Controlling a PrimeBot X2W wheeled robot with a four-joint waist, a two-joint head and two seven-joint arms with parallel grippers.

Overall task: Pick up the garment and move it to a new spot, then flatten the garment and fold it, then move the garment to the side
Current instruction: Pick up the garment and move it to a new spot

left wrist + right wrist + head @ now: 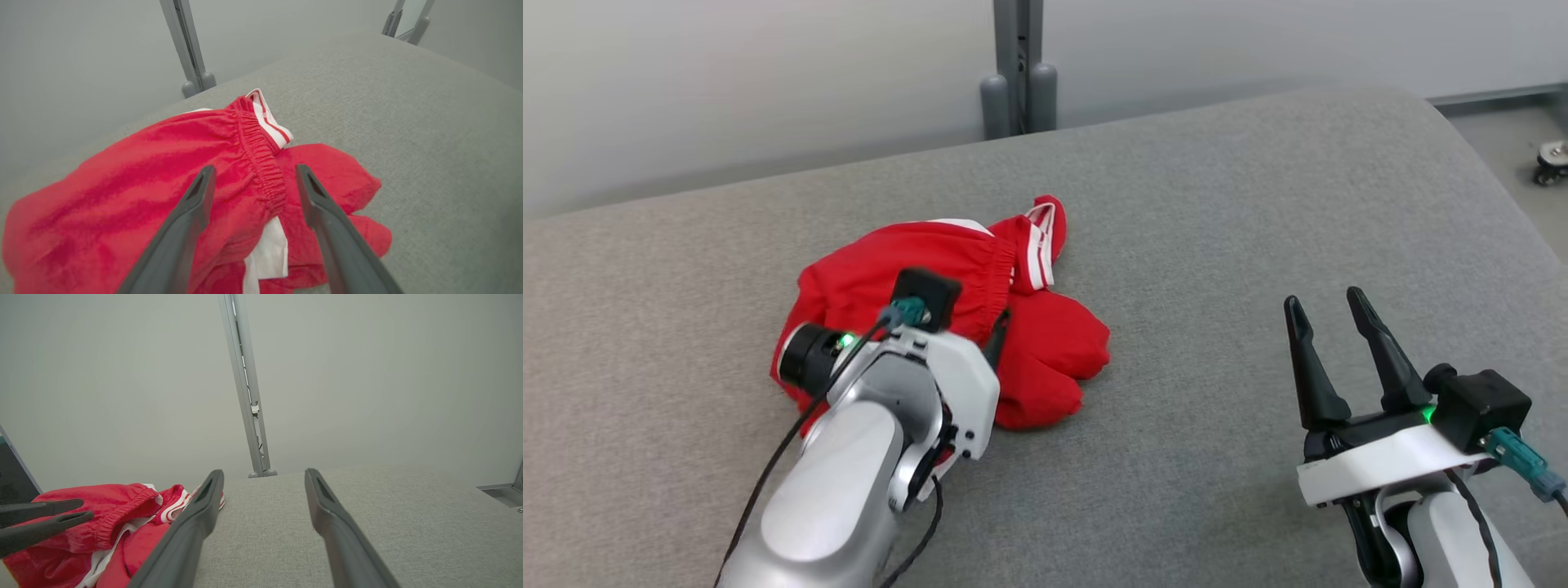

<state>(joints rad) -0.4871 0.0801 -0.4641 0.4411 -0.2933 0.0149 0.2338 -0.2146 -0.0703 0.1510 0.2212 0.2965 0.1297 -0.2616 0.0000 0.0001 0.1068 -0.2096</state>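
Bunched garment (866, 269), striped hem (1039, 245) pointing away

Shows bright red all over the garment (874, 265), white bands with thin red stripes at one edge, what may be a white lining underneath, flecked grey on the fabric surface (1217, 245), near-black on the right gripper (1323, 298), mid grey on the post (1017, 65).

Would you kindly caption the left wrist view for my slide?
Open left gripper poised over crumpled red garment on grey surface.
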